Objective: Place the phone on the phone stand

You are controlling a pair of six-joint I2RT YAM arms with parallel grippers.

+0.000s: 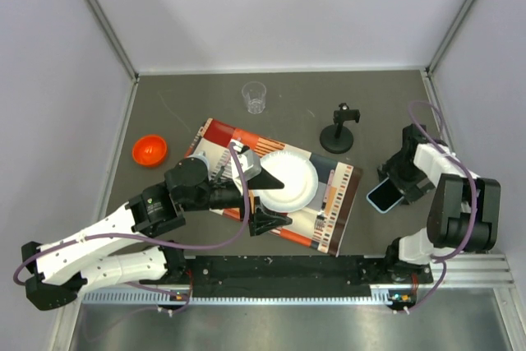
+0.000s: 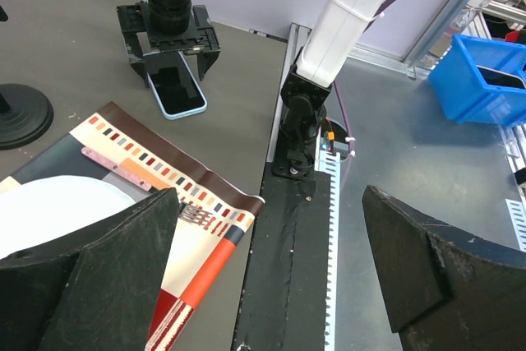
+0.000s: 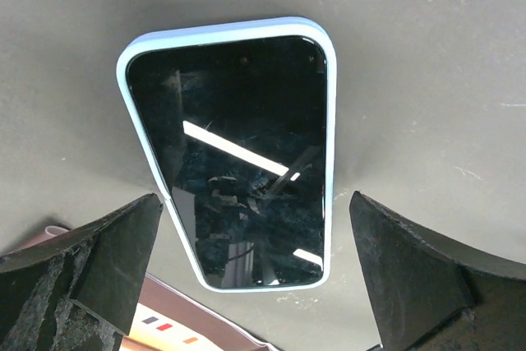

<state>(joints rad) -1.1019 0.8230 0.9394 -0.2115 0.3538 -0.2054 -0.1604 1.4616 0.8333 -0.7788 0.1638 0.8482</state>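
Closest to me, at the bottom of the top view, the two arm bases sit on the black rail. From the lower left the left arm reaches up towards the middle, and the left gripper [image 1: 267,200] has its fingers spread wide with nothing between them. It hangs high above the left edge of a white paper plate [image 1: 292,182], which lies on a patterned mat [image 1: 329,211]. No finger touches the plate. In the left wrist view the same fingers [image 2: 107,269] fill the bottom corners, wide apart. On the right side of the top view the phone [image 1: 384,196] lies flat on the grey table [image 1: 205,96], screen up, just right of the mat's corner. The right gripper [image 1: 399,182] hangs right over it. In the right wrist view I see the dark screen and pale blue rim in the centre of the frame. The right gripper's fingers [image 3: 82,277] stand open on either side of the phone's near end, apart from the case. Further back and left of the phone, the phone stand [image 1: 339,129] is upright on its round base, well apart from the phone, its clamp head holding nothing. An orange bowl [image 1: 149,150] sits at the left, and a clear cup [image 1: 256,97] stands farthest back near the upper middle.
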